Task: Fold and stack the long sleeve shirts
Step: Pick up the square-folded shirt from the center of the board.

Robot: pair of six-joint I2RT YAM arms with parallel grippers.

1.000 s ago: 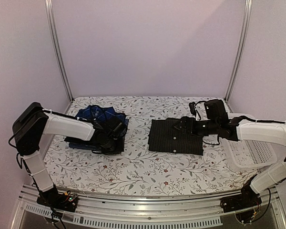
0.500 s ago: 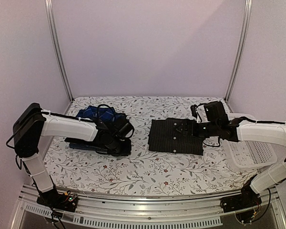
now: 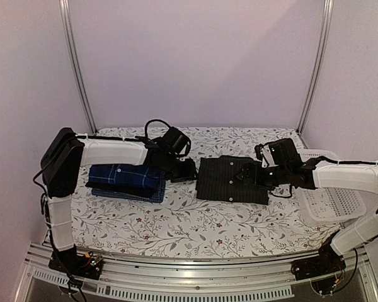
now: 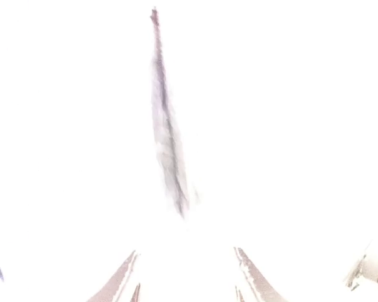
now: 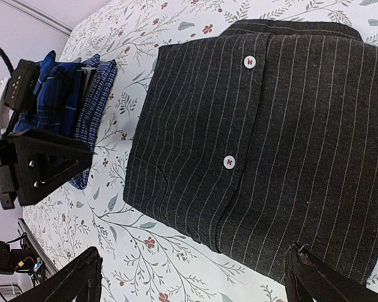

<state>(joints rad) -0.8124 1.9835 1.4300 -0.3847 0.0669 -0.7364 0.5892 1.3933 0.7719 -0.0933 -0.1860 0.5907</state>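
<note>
A folded black pinstripe shirt (image 3: 230, 179) (image 5: 264, 126) lies flat mid-table, its buttons facing up. To its left, a folded blue-and-navy plaid shirt (image 3: 126, 175) (image 5: 60, 94) tops a small stack of dark and checked shirts. My left gripper (image 3: 186, 170) (image 5: 41, 165) hovers between the stack and the pinstripe shirt. Its fingers (image 4: 116, 280) stand apart with nothing between them in the washed-out left wrist view. My right gripper (image 3: 253, 176) (image 5: 192, 280) is wide open just above the pinstripe shirt's right edge, holding nothing.
A white mesh basket (image 3: 332, 200) sits at the table's right edge beside the right arm. The floral tablecloth (image 3: 189, 226) covers the table. Metal frame posts (image 3: 77, 69) stand at the back corners. The left wrist view is overexposed and blurred.
My left gripper opened, let go of the plaid shirt and swung up and right, off the stack. The plaid shirt now lies flat and folded. The right gripper shifted only slightly.
</note>
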